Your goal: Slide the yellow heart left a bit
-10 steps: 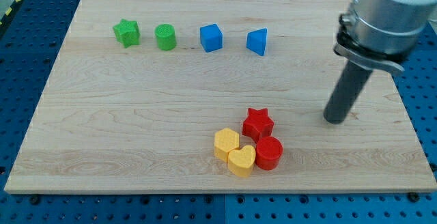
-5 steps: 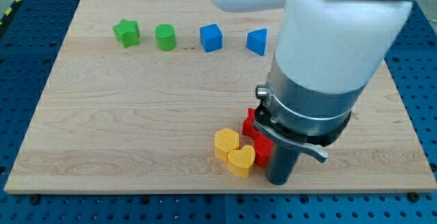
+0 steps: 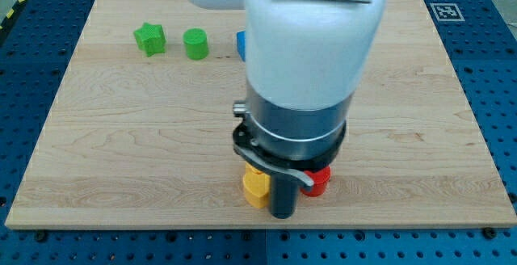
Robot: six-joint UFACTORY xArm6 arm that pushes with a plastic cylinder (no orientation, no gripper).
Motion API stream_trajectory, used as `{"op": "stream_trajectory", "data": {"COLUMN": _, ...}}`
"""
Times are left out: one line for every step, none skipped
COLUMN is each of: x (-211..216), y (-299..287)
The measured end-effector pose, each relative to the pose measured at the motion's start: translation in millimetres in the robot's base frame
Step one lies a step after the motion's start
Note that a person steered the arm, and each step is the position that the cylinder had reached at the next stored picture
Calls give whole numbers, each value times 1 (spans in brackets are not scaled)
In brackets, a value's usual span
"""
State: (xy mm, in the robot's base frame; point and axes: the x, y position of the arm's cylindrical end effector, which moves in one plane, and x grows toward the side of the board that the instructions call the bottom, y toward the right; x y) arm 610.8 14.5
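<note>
Yellow heart: hidden | my tip (image 3: 282,214) beside yellow block (image 3: 255,187) | bottom edge near

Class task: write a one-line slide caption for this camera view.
My tip on the wooden board, between a yellow block and a red block; green star and green cylinder sit far off.

no readable text; only a coded square marker (image 3: 445,11) on the board's corner.

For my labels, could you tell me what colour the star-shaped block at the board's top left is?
Green; the star block shows clearly in the camera view.
</note>
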Motion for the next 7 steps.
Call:
{"op": "stream_trajectory", "data": {"x": 0, "y": -14}}
{"op": "stream_trajectory", "data": {"x": -1, "y": -15}}
{"op": "stream_trajectory", "data": {"x": -8, "y": -15}}
{"op": "stream_trajectory", "data": {"x": -23, "y": -22}}
{"op": "stream_trajectory", "data": {"x": -33, "y": -39}}
{"op": "stream_trajectory", "data": {"x": -36, "y": -50}}
{"op": "stream_trajectory", "data": {"x": -35, "y": -50}}
